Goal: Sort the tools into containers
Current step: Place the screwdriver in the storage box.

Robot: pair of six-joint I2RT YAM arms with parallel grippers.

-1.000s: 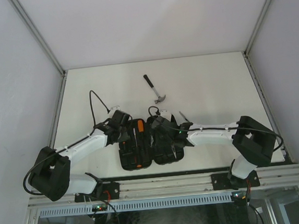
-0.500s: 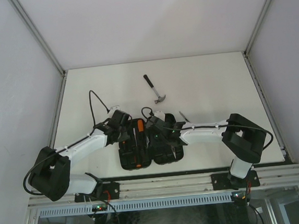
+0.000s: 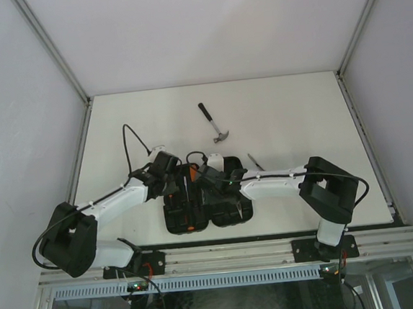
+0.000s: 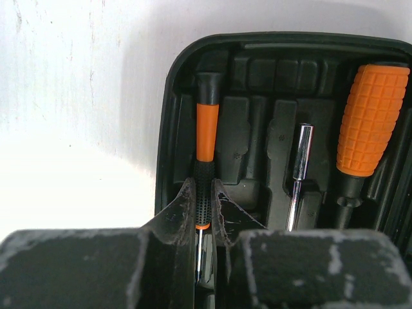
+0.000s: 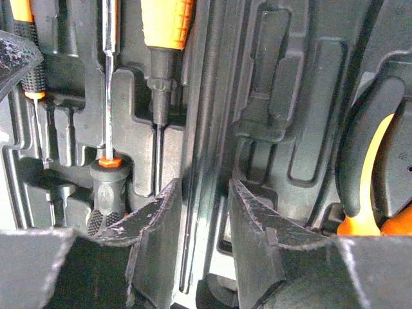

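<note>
Left claw (image 4: pixel 203 187) pinches the slim screwdriver (image 4: pixel 206 132), lying lengthwise straight ahead in the case (image 4: pixel 168 129); right claw (image 5: pixel 205 193) sits mostly closed over the hinge ridge (image 5: pixel 207 96).

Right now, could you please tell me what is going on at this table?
Two arms are sorting tools into an open black tool case. The left gripper is shut on a slim orange-and-black screwdriver in the case's left half. The right gripper is mostly closed over the case's central hinge ridge, holding nothing. A hammer lies on the table beyond the case.
</note>
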